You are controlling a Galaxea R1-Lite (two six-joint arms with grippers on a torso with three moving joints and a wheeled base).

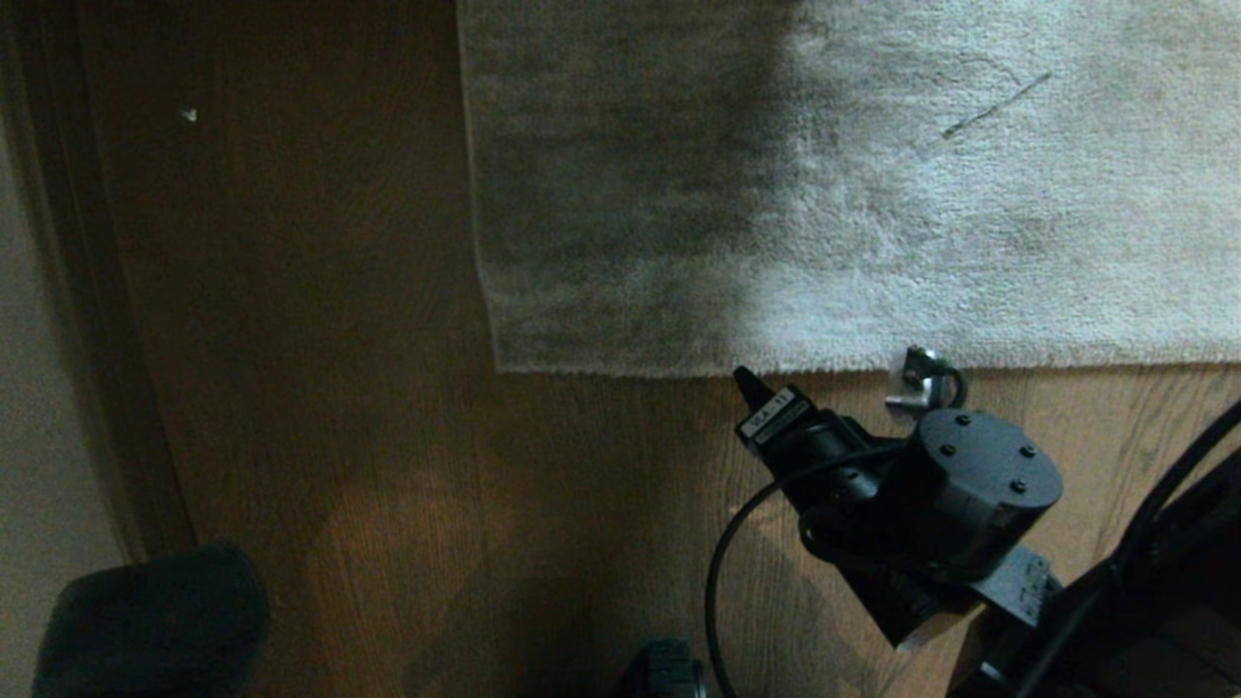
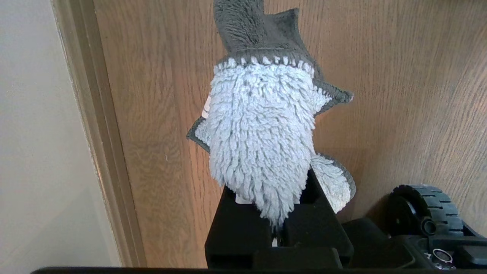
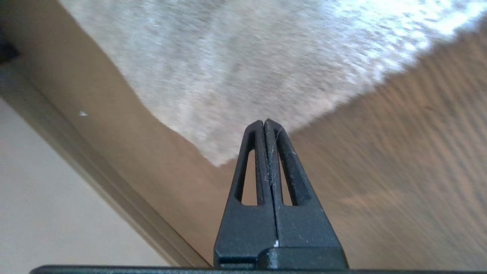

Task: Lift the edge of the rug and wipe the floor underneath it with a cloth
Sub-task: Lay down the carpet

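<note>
Reaching in from 4 o'clock in the head view, the right gripper (image 1: 745, 378) has its fingertips at the near border of the rug (image 1: 853, 194), at the rug edge (image 1: 630, 368). In the right wrist view the two black fingers (image 3: 255, 152) are pressed together along their full length with nothing visible between them; a few pale fibres cling to them. Whether the tips touch the pile or only hover over it cannot be told. The rug lies flat, its corner (image 1: 499, 366) at about 9 o'clock from the fingertips, with no part of the border raised. A thin dark line (image 1: 997, 107) marks the pile toward 1 o'clock of the head view.

The floor (image 1: 320, 388), brown boards with wavy grain, runs beside the rug to the baseboard (image 1: 87, 291) at 9 o'clock. A small white speck (image 1: 189, 114) sits on the boards at 10 o'clock.

The left gripper (image 2: 276, 232) shows only in the left wrist view, clamped on the cloth (image 2: 262, 133), a shaggy whitish rag with a grey stitched border and grey plush backing. It hangs over bare floor, well apart from the rug. A black base wheel (image 2: 426, 209) is just beside it.
</note>
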